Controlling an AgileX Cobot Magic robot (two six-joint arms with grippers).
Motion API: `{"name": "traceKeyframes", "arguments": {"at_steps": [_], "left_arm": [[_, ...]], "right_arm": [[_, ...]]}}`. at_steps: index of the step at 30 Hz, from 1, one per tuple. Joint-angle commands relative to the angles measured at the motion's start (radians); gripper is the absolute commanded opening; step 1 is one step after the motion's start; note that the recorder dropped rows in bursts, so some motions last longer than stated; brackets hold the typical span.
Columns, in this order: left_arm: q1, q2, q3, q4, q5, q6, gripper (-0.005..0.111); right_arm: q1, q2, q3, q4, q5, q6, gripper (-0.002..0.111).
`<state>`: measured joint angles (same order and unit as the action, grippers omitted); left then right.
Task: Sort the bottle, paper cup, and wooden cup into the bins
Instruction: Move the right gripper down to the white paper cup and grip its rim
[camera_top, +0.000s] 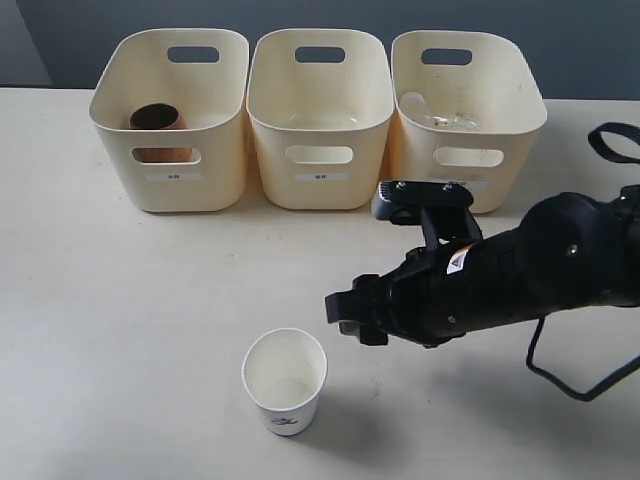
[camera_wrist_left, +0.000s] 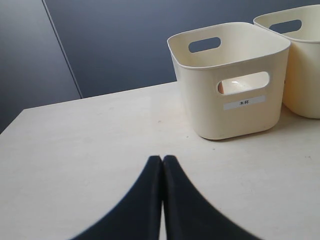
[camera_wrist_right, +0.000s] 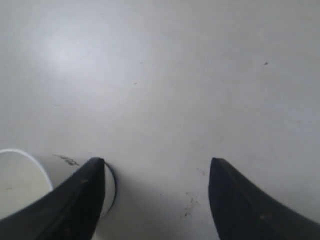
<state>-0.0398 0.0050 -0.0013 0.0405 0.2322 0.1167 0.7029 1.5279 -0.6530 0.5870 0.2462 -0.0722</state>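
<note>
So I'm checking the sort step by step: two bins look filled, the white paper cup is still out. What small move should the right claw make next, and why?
Probably ease the open right claw sideways toward the white paper cup until the cup sits between its fingers. In the right wrist view the cup stands upright beside one finger, outside the gap, so closing now would likely miss.

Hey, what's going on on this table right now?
A two-armed robot is sorting items into three cream bins. The wooden cup sits in the left bin and the bottle lies in the right one. The paper cup stands upright on the table, and the open right gripper is beside it, not gripping.
</note>
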Motion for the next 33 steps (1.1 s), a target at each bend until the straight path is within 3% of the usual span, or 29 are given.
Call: {"name": "traceKeyframes", "arguments": {"at_steps": [1, 6, 33], "left_arm": [[-0.003, -0.005, 0.001, -0.001, -0.001, -0.002, 0.000], [-0.003, -0.005, 0.001, -0.001, -0.001, -0.002, 0.000], [-0.003, -0.005, 0.001, -0.001, -0.001, -0.002, 0.000]], "right_arm": [[0.048, -0.059, -0.027, 0.089, 0.018, -0.104, 0.058], [0.114, -0.080, -0.044, 0.091, 0.000, -0.114, 0.058], [0.171, 0.022, -0.044, 0.121, -0.009, -0.112, 0.058]]}}
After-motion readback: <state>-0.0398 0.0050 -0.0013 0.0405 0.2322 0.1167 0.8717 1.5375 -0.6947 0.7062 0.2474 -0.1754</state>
